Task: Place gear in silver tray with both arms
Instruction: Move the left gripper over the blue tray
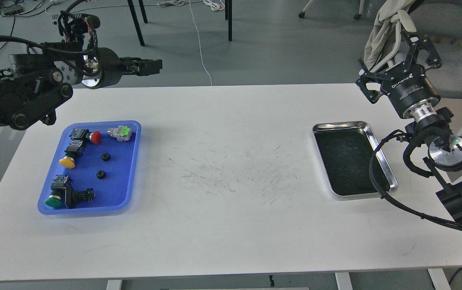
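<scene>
Head view. White table (231,225), scuffed at centre. Silver tray (383,158) sits at the table's right side, black inner surface bare. Blue plastic tray (128,177) at the left holds two small black gears (104,156) and (100,174) mid-tray, apart from each other, ringed by red, yellow and green push-button switches. Left tool (150,66) hangs above the table's far left edge, pointing right; fingers read as together. Right tool (406,38) raised beyond the silver tray, fingers spread apart, holding nothing.
</scene>
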Tool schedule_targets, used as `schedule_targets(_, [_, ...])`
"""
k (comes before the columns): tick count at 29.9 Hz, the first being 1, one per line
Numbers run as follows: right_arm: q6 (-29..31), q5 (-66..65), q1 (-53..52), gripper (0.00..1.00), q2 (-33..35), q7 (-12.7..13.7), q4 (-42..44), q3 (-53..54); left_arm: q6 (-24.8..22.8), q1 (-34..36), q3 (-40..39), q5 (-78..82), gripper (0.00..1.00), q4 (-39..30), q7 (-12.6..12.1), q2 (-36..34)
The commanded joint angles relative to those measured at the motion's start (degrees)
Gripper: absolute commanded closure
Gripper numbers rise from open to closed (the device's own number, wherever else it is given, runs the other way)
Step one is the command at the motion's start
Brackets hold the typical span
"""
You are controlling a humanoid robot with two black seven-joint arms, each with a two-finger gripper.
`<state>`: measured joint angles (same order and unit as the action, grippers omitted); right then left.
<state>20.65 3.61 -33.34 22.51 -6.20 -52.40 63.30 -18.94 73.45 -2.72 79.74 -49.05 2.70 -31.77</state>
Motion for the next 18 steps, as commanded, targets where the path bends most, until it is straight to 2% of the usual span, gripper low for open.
schedule_targets(1, [-0.08, -0.01, 0.20, 0.01, 0.17, 0.04, 0.01, -0.10, -7.14, 0.99, -0.09, 1.82, 0.02, -7.09, -12.77, -2.15])
schedule_targets(2, [-0.08, -0.01, 0.29, 0.01, 0.25, 0.04, 0.01, -0.02, -8.90, 0.90, -0.18, 1.74, 0.02, -8.50, -15.51, -2.67])
schedule_targets(4, [-0.08, -0.01, 0.90, 0.01, 0.34, 0.04, 0.01, -0.10, -9.06, 0.55, -0.18, 1.74, 0.02, -10.36, -20.26, -3.82])
schedule_targets(6, [-0.08, -0.09, 0.99, 0.01, 0.34, 0.04, 0.01, -0.19, -9.06, 0.20, -0.18, 1.74, 0.02, -10.45, -22.82, -4.00])
schedule_targets(9, [-0.08, -0.09, 1.17, 0.01, 1.22, 0.04, 0.01, -0.37, -8.75, -0.85, -0.09, 1.47, 0.02, -10.45, -23.88, -3.91])
schedule_targets(14, [0.01, -0.09, 1.26, 0.01, 1.40, 0.13, -0.08, -0.89, -1.82, -6.20, -0.35, -0.02, 0.02, -10.45, -24.41, -6.54])
schedule_targets(18, [0.01, -0.09, 1.26, 0.01, 1.31, 0.13, -0.16, -1.42, 3.20, -11.30, -1.41, -1.07, 0.02, -10.63, -23.89, -8.65])
